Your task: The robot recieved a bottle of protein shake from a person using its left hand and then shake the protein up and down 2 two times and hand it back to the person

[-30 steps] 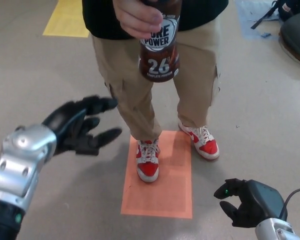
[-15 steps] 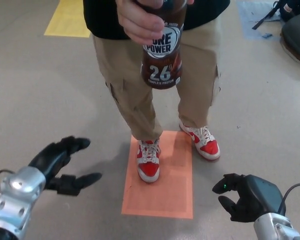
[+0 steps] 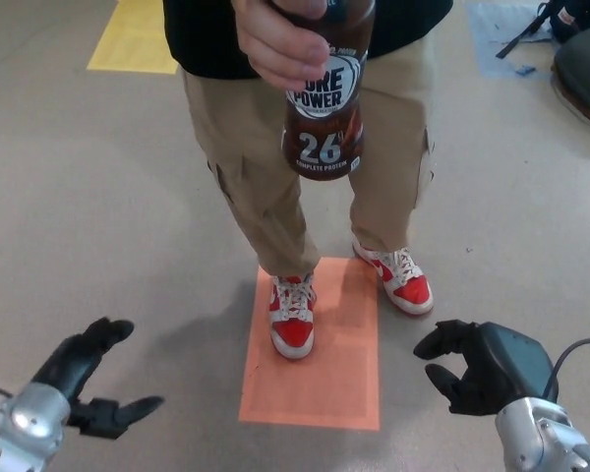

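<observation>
Head view, looking down at a beige floor: the left hand sits low at the bottom left corner, empty, its black fingers spread wide apart above a silver wrist, well below and to the left of the bottle. The right hand sits low at the bottom right, also empty, its fingers curled loosely but apart, with a thin cable arcing past its outer edge. Between the two hands lies an orange rectangle marked on the floor. A person stands on and beside it in red and white sneakers, one foot on the upper left part of the rectangle, the other just off its upper right corner, wearing tan cargo trousers and a dark top. The person's hand grips the upper part of a dark brown protein shake bottle, held upright near the top centre, in front of the person's thighs; its label reads "POWER" and a large "26". Farther out, a yellow floor marking lies at the top left, and at the top right sit a pale blue patch and part of a dark rounded object cut off by the frame edge.
</observation>
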Available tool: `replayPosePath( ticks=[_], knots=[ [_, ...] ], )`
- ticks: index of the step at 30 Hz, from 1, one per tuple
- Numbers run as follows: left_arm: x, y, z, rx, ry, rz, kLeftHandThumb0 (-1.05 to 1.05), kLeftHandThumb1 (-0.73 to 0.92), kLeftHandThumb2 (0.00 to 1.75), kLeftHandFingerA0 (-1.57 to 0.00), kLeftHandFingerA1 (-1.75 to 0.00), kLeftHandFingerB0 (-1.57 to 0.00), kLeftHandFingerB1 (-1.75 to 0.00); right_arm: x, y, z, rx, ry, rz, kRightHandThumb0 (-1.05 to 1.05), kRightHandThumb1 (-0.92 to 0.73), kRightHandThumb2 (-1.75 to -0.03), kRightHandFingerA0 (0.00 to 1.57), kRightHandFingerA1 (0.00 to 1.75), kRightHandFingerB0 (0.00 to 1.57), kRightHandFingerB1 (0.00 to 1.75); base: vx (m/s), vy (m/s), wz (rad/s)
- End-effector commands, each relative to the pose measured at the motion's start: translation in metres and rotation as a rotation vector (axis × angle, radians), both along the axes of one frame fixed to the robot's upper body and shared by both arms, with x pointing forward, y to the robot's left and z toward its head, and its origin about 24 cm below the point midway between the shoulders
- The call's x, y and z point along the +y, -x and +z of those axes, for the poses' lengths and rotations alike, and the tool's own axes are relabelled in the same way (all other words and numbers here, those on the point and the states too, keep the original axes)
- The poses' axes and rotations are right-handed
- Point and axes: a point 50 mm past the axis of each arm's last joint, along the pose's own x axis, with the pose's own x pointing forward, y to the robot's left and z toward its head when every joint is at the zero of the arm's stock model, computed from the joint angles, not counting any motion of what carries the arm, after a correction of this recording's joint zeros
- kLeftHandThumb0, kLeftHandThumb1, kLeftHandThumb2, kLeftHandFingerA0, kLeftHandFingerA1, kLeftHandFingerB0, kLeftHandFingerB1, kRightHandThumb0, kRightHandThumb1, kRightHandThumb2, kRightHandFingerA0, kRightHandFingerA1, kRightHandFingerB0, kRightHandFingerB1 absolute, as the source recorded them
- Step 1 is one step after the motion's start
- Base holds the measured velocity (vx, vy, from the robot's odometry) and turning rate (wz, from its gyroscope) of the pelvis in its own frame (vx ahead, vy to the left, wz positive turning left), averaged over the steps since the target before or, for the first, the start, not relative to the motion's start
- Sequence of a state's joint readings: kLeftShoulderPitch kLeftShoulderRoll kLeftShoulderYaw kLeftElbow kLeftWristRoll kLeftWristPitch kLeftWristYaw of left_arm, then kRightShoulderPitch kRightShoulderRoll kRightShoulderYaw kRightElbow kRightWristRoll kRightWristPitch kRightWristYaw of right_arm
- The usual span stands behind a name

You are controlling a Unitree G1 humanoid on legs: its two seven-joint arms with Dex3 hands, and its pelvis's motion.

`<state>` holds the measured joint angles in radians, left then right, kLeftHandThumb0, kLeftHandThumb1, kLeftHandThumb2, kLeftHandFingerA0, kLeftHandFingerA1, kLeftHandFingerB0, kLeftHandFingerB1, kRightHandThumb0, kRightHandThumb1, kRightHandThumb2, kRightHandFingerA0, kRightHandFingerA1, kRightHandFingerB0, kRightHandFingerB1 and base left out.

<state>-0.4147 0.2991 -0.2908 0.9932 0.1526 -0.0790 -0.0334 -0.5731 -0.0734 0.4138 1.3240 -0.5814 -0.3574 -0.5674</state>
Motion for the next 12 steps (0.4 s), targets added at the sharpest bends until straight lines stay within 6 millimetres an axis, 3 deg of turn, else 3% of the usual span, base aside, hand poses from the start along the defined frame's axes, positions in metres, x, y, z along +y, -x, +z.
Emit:
replayPosePath(
  ticks=[1,3,4,5,6,7,8,12],
  knots=[
    [0.0166,0.0010,0.0121,-0.212,-0.212,-0.108,-0.65,0.47,0.76,-0.21,-0.43,-0.06,-0.24,-0.0076,-0.0092,0.0081,0.002,0.009,-0.023,-0.39,-0.66,-0.84,1.02,0.85,0.89,0.53,0.00,0.000,0.00],
    [0.0159,-0.0007,0.0128,-0.218,-0.235,-0.120,-0.64,0.47,0.76,-0.20,-0.42,-0.06,-0.24,-0.0074,-0.0097,0.0084,0.005,-0.001,-0.028,-0.39,-0.66,-0.82,1.02,0.85,0.90,0.52,0.00,0.000,0.00],
    [0.0155,-0.0016,0.0132,-0.217,-0.246,-0.131,-0.60,0.58,0.59,-0.26,-0.33,-0.06,-0.19,-0.0071,-0.0098,0.0083,0.008,-0.004,-0.030,-0.40,-0.67,-0.82,1.00,0.83,0.89,0.52,0.00,0.000,0.00],
    [0.0152,-0.0019,0.0132,-0.213,-0.254,-0.140,-0.60,0.58,0.59,-0.26,-0.33,-0.06,-0.19,-0.0070,-0.0096,0.0080,0.009,-0.002,-0.030,-0.40,-0.67,-0.82,1.00,0.83,0.89,0.52,0.00,0.000,0.00],
    [0.0150,-0.0014,0.0127,-0.214,-0.259,-0.149,-0.66,0.49,0.78,-0.20,-0.43,-0.05,-0.23,-0.0067,-0.0089,0.0070,0.016,-0.002,-0.028,-0.40,-0.67,-0.81,0.99,0.79,0.89,0.52,0.00,0.000,0.00],
    [0.0149,-0.0012,0.0125,-0.215,-0.261,-0.152,-0.66,0.49,0.78,-0.20,-0.43,-0.05,-0.23,-0.0066,-0.0085,0.0065,0.019,-0.003,-0.027,-0.40,-0.67,-0.81,0.99,0.79,0.89,0.52,0.00,0.000,0.00],
    [0.0145,0.0001,0.0105,-0.205,-0.282,-0.171,-0.63,0.62,0.58,-0.28,-0.33,-0.04,-0.23,-0.0062,-0.0064,0.0051,0.013,0.003,-0.019,-0.39,-0.67,-0.82,1.03,0.81,0.89,0.51,0.00,0.000,0.00],
    [0.0141,0.0032,0.0069,-0.199,-0.307,-0.187,-0.65,0.63,0.58,-0.28,-0.33,-0.03,-0.23,-0.0063,-0.0029,0.0018,0.019,0.007,-0.015,-0.40,-0.67,-0.84,1.03,0.83,0.89,0.51,0.00,0.000,0.00]
  ],
)
